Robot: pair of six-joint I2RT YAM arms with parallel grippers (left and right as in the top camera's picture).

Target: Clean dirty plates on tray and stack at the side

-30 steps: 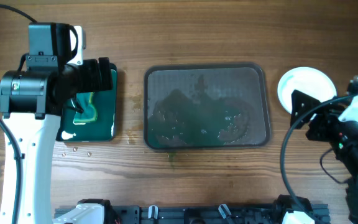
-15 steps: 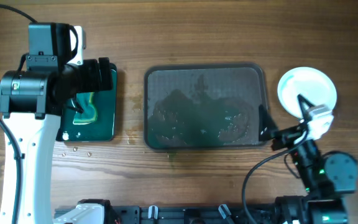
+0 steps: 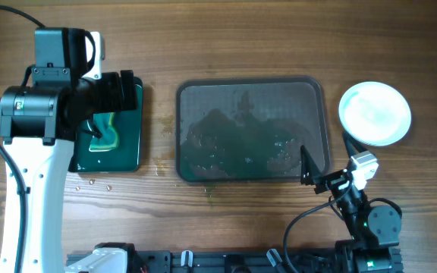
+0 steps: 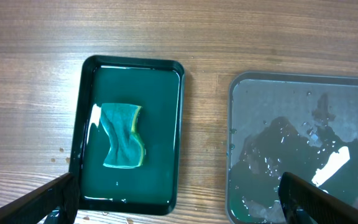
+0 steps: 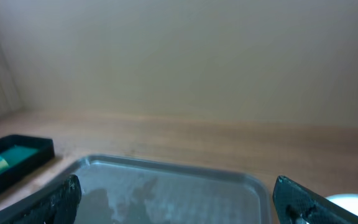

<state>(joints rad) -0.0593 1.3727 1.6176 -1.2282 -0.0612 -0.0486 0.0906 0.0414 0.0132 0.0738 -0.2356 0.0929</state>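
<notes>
The dark grey tray [image 3: 253, 89] lies mid-table, wet with teal-tinted water, and no plate is on it. To its right on the wood sits a round white plate [image 3: 375, 114] with a faint teal tint; I cannot tell how many plates lie under it. My right gripper [image 3: 326, 155] hangs open and empty at the tray's near right corner. In the right wrist view it [image 5: 182, 202] looks low across the tray [image 5: 166, 171], with the plate's edge [image 5: 355, 201] at the lower right. My left gripper [image 4: 182, 202] stands open, empty, above the small black tray.
A small black tray [image 3: 131, 163] of green liquid with a teal and yellow sponge [image 4: 123, 135] sits left of the tray [image 4: 303, 81]. The left arm [image 3: 33, 114] stands over the black tray. Small droplets [image 3: 93, 182] dot the wood near it.
My right arm has pulled back from the plate toward the table's front edge, ending at the tray's near right corner. The left arm and the plate have not moved.
</notes>
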